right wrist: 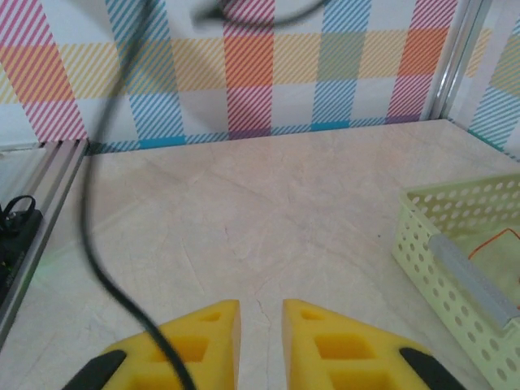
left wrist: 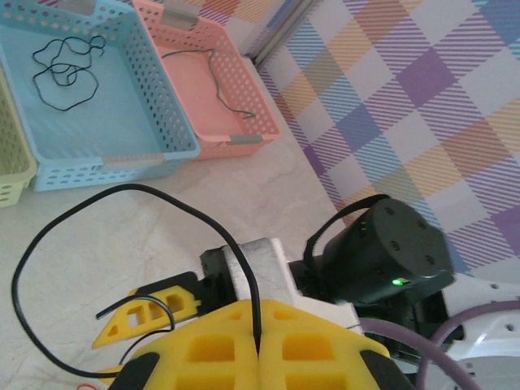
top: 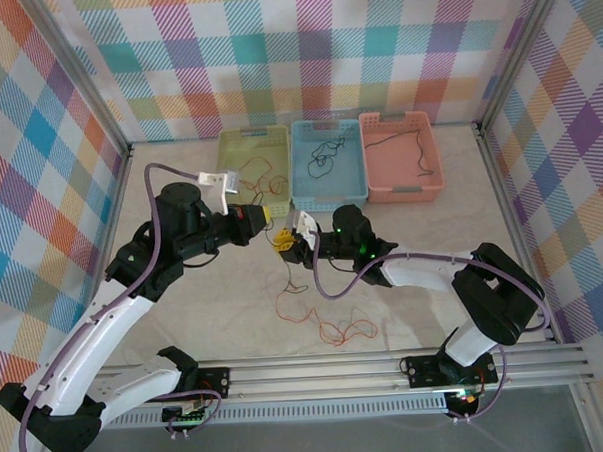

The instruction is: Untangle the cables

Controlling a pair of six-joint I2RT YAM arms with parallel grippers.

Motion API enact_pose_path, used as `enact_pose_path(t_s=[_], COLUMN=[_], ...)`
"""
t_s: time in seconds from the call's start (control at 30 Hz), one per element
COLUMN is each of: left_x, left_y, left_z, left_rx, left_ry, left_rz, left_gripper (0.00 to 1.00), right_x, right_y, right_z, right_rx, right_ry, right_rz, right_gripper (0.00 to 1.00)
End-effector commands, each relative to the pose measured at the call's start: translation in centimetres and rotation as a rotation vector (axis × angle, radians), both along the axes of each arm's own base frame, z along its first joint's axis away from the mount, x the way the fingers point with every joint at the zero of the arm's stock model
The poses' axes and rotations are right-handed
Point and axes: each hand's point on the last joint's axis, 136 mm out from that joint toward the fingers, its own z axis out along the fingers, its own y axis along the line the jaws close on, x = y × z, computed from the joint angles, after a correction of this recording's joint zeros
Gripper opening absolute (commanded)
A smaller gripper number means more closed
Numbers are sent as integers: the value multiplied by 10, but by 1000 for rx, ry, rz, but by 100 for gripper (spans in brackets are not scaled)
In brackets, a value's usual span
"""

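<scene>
My left gripper (left wrist: 260, 309) is shut on a black cable (left wrist: 130, 187), which rises from the closed yellow jaws and loops left over the table. In the top view the left gripper (top: 267, 216) and the right gripper (top: 280, 239) nearly meet in front of the baskets. The right gripper (right wrist: 261, 309) stands open by a narrow gap, with bare table showing between its fingers. A blurred black cable (right wrist: 88, 244) hangs across its left finger, outside the gap. Loose orange-red cables (top: 331, 330) lie squiggled on the table nearer the arm bases.
Three baskets stand at the back: green (top: 242, 185) holding an orange-red wire, blue (top: 328, 197) with a coiled black wire (left wrist: 65, 77), pink (top: 405, 189) with a black wire (left wrist: 213, 77). The green basket (right wrist: 455, 236) is close on the right gripper's right. Plaid walls enclose the table.
</scene>
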Motion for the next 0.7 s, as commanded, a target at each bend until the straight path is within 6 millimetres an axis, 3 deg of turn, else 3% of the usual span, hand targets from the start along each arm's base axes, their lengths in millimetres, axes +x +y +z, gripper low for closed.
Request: enact_pose_path(t_s=[0.0, 0.47, 0.67], left_x=[-13, -32, -31], left_y=[-5, 4, 3], left_z=[30, 96, 107], left_rx=[-57, -153, -162], left_ry=[-39, -148, -165], left_rz=[-52, -70, -71], left_gripper=[0, 0, 0], right_x=[4, 40, 53], right_y=[-6, -37, -46], right_z=[-2, -35, -42], right_rx=[3, -41, -19], right_ry=[-11, 77, 141], right_rz=[-43, -228, -278], right_gripper=[15, 17, 17])
